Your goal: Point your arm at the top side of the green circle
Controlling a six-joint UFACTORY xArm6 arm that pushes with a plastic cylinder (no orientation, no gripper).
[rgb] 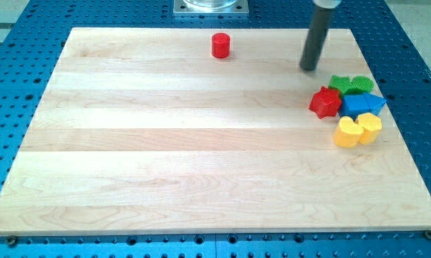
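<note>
My tip (310, 69) rests on the wooden board (165, 143) at the view's upper right. Two green blocks lie in a cluster right of and slightly below it: a star-like one (338, 82) and, touching it on the right, a rounder one that looks like the green circle (359, 84). The tip stands apart from both, up and left of the green circle, with a gap between them. A red star (325, 102) sits just below the tip.
A blue block (362, 105) lies below the green blocks, near the board's right edge. Two yellow blocks, a heart (348, 133) and another (370, 127), lie below it. A red cylinder (220, 45) stands alone near the top edge.
</note>
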